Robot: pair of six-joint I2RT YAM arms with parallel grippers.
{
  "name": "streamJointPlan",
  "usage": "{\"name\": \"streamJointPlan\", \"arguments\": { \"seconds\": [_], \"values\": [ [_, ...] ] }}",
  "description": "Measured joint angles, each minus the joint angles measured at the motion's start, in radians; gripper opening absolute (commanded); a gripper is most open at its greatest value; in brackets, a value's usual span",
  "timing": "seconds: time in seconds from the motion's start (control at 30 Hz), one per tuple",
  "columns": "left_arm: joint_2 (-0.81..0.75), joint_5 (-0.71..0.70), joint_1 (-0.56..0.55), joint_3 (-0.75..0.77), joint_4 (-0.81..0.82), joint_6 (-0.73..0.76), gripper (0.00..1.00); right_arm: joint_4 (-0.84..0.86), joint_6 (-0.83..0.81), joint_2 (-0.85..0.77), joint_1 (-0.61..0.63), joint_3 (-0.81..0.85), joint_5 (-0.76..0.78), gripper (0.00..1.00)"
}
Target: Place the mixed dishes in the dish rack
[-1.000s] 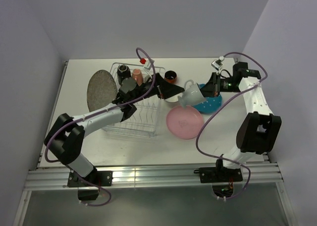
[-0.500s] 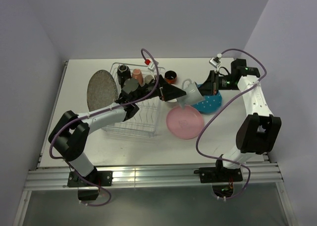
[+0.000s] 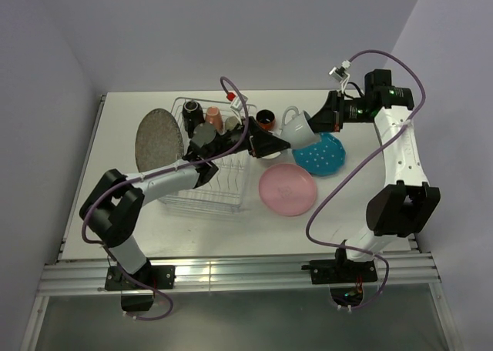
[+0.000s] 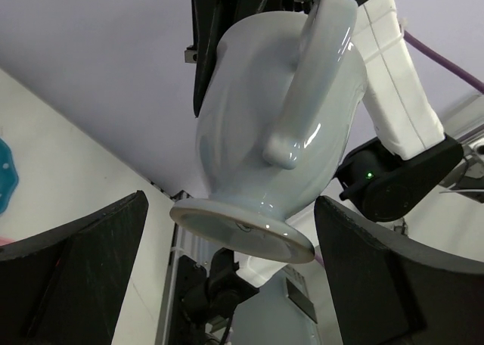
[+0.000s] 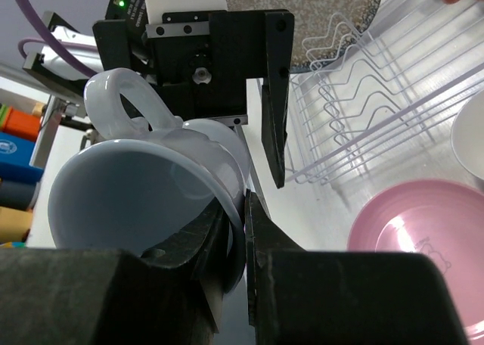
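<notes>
A pale blue mug (image 3: 296,125) hangs tilted in the air, my right gripper (image 3: 316,122) shut on its rim (image 5: 243,239). My left gripper (image 3: 277,143) is open just left of and below it. In the left wrist view the mug's foot (image 4: 242,235) sits between the wide-apart fingers (image 4: 76,284), untouched. The dish rack (image 3: 208,174) holds a black mug (image 3: 190,114), a pink mug (image 3: 214,118) and the grey speckled plate (image 3: 158,139). A pink plate (image 3: 286,189) and a teal dotted plate (image 3: 320,152) lie on the table.
A dark-red mug (image 3: 266,118) stands behind the left gripper. A white bowl's edge (image 5: 470,133) shows in the right wrist view beside the rack's wires (image 5: 363,110). The left arm stretches across the rack. Walls close in on the table at the back and both sides.
The right gripper has carried the pale blue mug up and back. The left gripper has barely moved.
</notes>
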Motion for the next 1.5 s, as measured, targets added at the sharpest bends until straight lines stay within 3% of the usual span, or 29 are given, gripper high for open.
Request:
{"name": "streamJointPlan", "arguments": {
  "seconds": [0.4,0.77,0.97,1.07,1.1,1.17,1.2,1.33,1.5],
  "values": [
    [0.054,-0.018,-0.001,-0.019,0.242,-0.179,0.92,-0.055,-0.026,0.061,0.011,0.045,-0.027,0.0],
    [0.054,-0.063,0.0,-0.022,0.292,-0.251,0.83,-0.093,-0.119,0.062,0.016,0.103,-0.055,0.0],
    [0.052,-0.089,-0.001,-0.034,0.298,-0.253,0.62,-0.1,-0.165,0.062,0.018,0.103,-0.068,0.01],
    [0.042,-0.097,-0.001,-0.039,0.298,-0.249,0.4,-0.102,-0.171,0.064,0.019,0.102,-0.083,0.05],
    [0.037,-0.099,-0.001,-0.042,0.297,-0.249,0.27,-0.104,-0.172,0.064,0.019,0.101,-0.087,0.06],
    [0.03,-0.101,-0.001,-0.048,0.296,-0.248,0.17,-0.108,-0.174,0.064,0.021,0.1,-0.092,0.11],
    [0.026,-0.101,-0.001,-0.05,0.293,-0.245,0.04,-0.108,-0.177,0.064,0.023,0.097,-0.095,0.13],
    [0.01,-0.102,0.0,-0.054,0.266,-0.229,0.0,-0.111,-0.194,0.068,0.024,0.085,-0.105,0.34],
    [-0.022,-0.095,0.01,-0.06,0.222,-0.202,0.0,-0.111,-0.219,0.083,0.023,0.071,-0.105,0.5]
  ]
}}
